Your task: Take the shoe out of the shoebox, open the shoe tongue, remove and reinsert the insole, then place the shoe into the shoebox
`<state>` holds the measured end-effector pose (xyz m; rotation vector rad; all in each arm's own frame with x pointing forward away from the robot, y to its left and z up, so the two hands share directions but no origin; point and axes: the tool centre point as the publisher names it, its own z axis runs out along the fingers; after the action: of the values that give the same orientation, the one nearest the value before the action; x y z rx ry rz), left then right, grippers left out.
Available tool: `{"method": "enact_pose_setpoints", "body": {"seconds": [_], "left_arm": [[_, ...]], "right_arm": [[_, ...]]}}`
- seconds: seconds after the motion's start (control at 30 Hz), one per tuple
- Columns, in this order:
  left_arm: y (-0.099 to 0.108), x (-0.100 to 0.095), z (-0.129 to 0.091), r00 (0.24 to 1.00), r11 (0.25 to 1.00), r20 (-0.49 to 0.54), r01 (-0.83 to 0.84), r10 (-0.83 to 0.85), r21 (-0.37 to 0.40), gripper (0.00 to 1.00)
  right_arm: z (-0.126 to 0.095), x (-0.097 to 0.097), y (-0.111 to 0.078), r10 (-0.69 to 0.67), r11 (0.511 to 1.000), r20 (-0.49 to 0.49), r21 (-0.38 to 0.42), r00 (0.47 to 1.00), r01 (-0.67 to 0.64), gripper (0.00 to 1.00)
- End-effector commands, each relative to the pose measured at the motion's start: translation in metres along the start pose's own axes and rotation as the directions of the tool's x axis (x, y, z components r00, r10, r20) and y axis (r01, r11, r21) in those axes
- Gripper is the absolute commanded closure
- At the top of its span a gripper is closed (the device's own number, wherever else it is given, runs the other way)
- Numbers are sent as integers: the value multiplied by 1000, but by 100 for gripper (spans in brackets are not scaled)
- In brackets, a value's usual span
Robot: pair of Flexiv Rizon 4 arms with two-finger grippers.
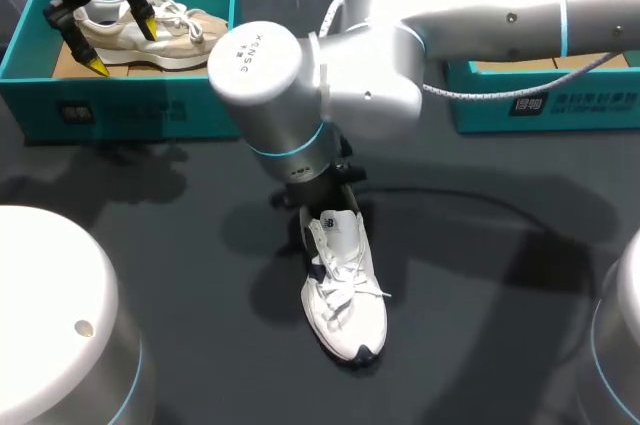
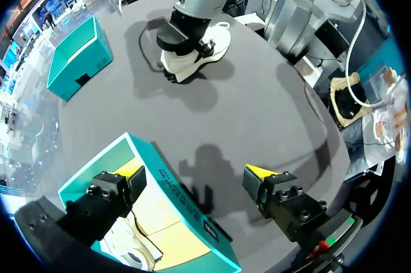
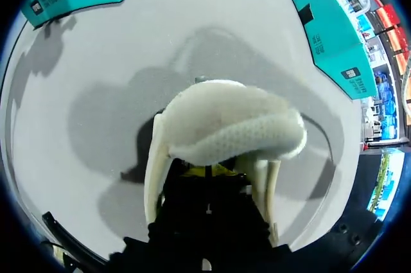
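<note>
A white lace-up shoe (image 1: 345, 285) stands on the dark table, toe toward the near edge. My right arm reaches in over it, and my right gripper (image 1: 328, 203) goes down into the shoe's opening at the heel end. In the right wrist view the yellow tips of that gripper (image 3: 205, 170) sit together, shut, behind the padded white collar (image 3: 237, 125); what they press on is hidden. My left gripper (image 1: 120, 45) hangs open above the teal shoebox (image 1: 120, 105) at the back left, which holds a beige shoe (image 1: 170, 40). The left gripper (image 2: 196, 176) is clear of that shoebox's wall (image 2: 186, 205).
A second teal box (image 1: 540, 95) stands at the back right, partly under my right arm. Two big white arm bases (image 1: 60, 315) (image 1: 615, 345) fill the near corners. A cable's shadow falls on the table behind the white shoe.
</note>
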<state>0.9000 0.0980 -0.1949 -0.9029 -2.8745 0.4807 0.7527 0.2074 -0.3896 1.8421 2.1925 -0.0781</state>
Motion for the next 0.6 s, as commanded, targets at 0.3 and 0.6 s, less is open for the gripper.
{"method": "enact_pose_setpoints", "body": {"seconds": [0.3, 0.6], "left_arm": [[0, 0, 0, 1000, 1000, -2, -1, 1, -3, 0], [0, 0, 0, 1000, 1000, -2, -1, 1, -3, 0]], "right_arm": [[-6, 0, 12, -27, 995, -73, -100, 997, 19, 100], [2, 5, -10, 16, 999, -96, -38, 995, -19, 100]]}}
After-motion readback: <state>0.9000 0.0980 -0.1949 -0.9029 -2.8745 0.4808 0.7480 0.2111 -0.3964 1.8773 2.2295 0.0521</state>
